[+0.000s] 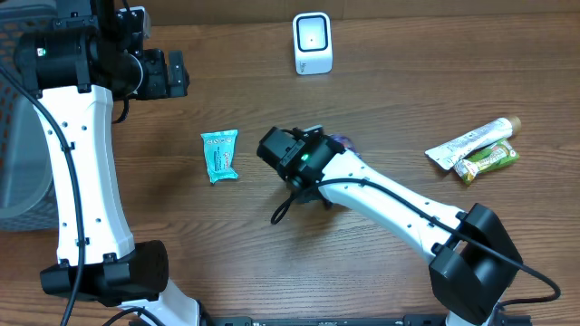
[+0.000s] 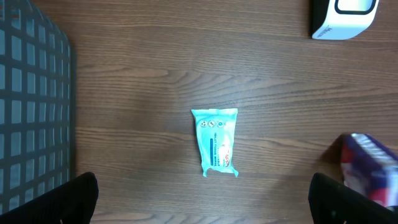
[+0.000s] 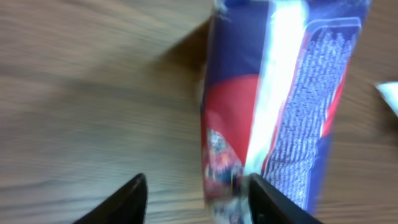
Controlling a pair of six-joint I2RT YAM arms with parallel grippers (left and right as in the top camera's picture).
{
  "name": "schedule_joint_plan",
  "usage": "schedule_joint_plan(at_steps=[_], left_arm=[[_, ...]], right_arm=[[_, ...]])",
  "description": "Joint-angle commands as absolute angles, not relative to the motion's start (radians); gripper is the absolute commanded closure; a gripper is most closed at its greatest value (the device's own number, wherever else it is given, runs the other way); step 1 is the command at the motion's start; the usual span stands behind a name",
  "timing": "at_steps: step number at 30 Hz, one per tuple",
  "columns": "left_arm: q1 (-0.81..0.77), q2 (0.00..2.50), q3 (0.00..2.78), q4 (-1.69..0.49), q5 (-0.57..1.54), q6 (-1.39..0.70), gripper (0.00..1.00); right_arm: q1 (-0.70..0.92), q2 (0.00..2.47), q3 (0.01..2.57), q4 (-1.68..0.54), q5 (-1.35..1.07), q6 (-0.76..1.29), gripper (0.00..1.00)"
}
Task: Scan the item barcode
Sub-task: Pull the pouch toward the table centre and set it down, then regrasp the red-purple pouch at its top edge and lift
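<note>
The item, a blue, red and white packet [image 3: 273, 93], is in the air above the wooden table under my right gripper [image 3: 198, 190]. Its jaws stand apart; the packet's blurred lower end is by the right finger [image 3: 273, 202], with a gap to the left finger. From overhead only a purple corner of the packet [image 1: 343, 141] shows beside that gripper [image 1: 322, 138]. The white scanner [image 1: 313, 43] stands at the back centre. My left gripper [image 1: 177, 74] hangs wide open and empty at the far left, above a teal sachet [image 2: 216, 141].
A grey mesh basket [image 1: 18, 172] sits at the left edge. A white tube [image 1: 471, 140] and a green bar [image 1: 488, 161] lie at the right. The teal sachet [image 1: 220, 155] lies left of the right gripper.
</note>
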State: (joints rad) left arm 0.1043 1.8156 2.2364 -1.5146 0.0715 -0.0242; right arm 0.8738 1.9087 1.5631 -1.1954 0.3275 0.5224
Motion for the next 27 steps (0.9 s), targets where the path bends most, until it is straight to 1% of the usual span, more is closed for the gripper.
schedule_joint_plan(at_steps=[1,5,9,12,14,17,18,19,21,22,27], left_arm=[[0.099,1.824,2.24,-1.513,0.071,-0.03,0.0],[0.099,1.824,2.24,-1.514,0.071,-0.03,0.0],[0.099,1.824,2.24,-1.513,0.071,-0.03,0.0],[0.099,1.824,2.24,-1.513,0.071,-0.03,0.0],[0.099,1.824,2.24,-1.514,0.071,-0.03,0.0],[0.099,1.824,2.24,-1.513,0.071,-0.03,0.0],[0.099,1.824,2.24,-1.513,0.071,-0.03,0.0],[0.099,1.824,2.24,-1.514,0.071,-0.03,0.0],[0.1,1.824,2.24,-1.513,0.071,-0.03,0.0],[0.099,1.824,2.24,-1.514,0.071,-0.03,0.0],[0.099,1.824,2.24,-1.513,0.071,-0.03,0.0]], right_arm=[[0.896,1.914,1.566,-1.145,0.106,0.443,0.37],[0.909,1.914,1.566,-1.065,-0.042,0.384,0.33],[0.904,1.911,1.583,-1.026,-0.096,0.386,0.32],[0.864,1.898,1.641,-1.044,-0.1,0.399,0.32],[0.816,1.886,1.686,-1.082,-0.099,0.416,0.31],[0.714,1.879,1.748,-1.157,-0.124,0.418,0.25],[0.681,1.879,1.761,-1.176,-0.135,0.411,0.21],[0.641,1.879,1.763,-1.187,-0.159,0.385,0.13],[0.561,1.88,1.759,-1.208,-0.22,0.298,0.11],[0.508,1.882,1.748,-1.219,-0.259,0.238,0.06],[0.355,1.888,1.663,-1.196,-0.418,0.052,0.05]])
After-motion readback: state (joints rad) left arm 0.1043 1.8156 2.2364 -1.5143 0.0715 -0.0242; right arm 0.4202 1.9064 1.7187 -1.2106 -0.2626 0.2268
